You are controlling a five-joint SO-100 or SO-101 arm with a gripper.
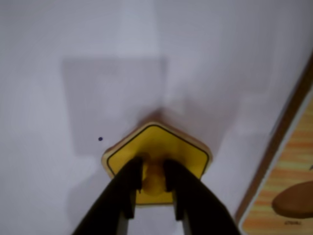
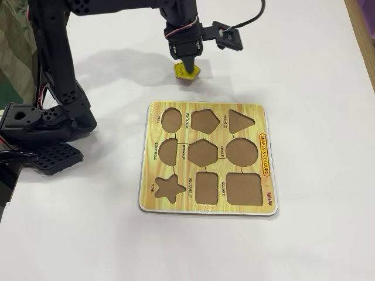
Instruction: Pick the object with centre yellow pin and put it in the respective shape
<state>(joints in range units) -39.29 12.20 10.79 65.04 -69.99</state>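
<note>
Black two-finger gripper (image 1: 153, 182) fills the near edge of the wrist view, its jaws drawn narrow around the yellow knob peg (image 1: 153, 178) of the small flat bright-yellow pentagon puzzle piece (image 1: 159, 147); both fingers appear to touch the peg, so the grasp reads as made. A soft shadow lies close around the piece, but whether it rests on the white table (image 1: 98, 73) or is lifted clear cannot be told. In the fixed view the gripper (image 2: 185, 68) holds the piece (image 2: 186, 72) just beyond the far edge of the yellow wood-grain shape board (image 2: 205, 158), apart from it. On that board the brown five-sided pentagon cutout (image 2: 204, 120) sits in the far row, between the oval cutout (image 2: 171, 119) on its left and the triangle cutout (image 2: 241, 120) on its right, and it stands empty. Judged from this: pick-up is essentially complete; carrying the piece nearer over the board, aligning its corners with the cutout and releasing it remain.
</note>
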